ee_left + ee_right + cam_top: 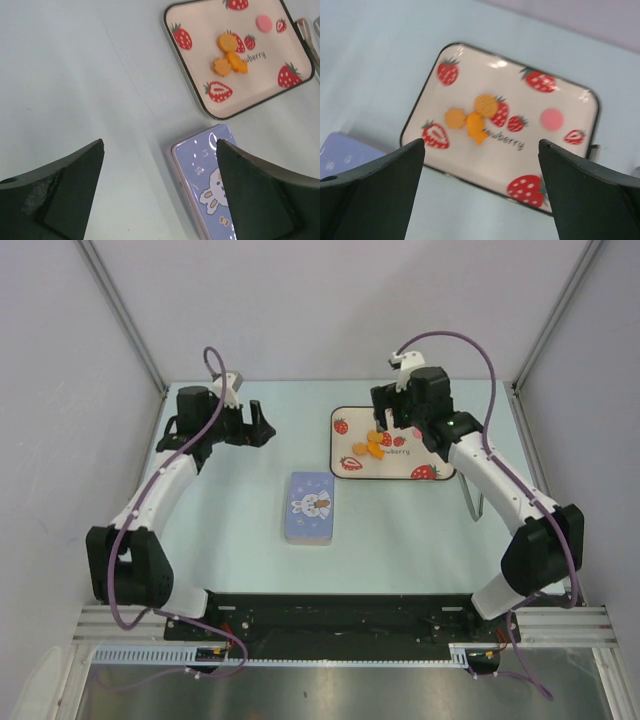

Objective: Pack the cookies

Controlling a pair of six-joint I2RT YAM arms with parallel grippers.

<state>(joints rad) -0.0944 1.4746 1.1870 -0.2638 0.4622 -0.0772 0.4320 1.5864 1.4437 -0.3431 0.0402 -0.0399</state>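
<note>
Right pincer [481,141] agape, cookies [475,121] on tray [480,75]

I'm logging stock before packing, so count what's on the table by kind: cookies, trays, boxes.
Orange cookies: 3
Strawberry-print tray: 1
Blue bunny-print box: 1
Total: 5
Pink round spot on the tray not counted: unclear whether print or cookie.

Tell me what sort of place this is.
Likely a robotics lab test cell: plain grey metal-framed panel walls, a pale-green tabletop, and two white-and-black robot arms bolted at its near edge.
</note>
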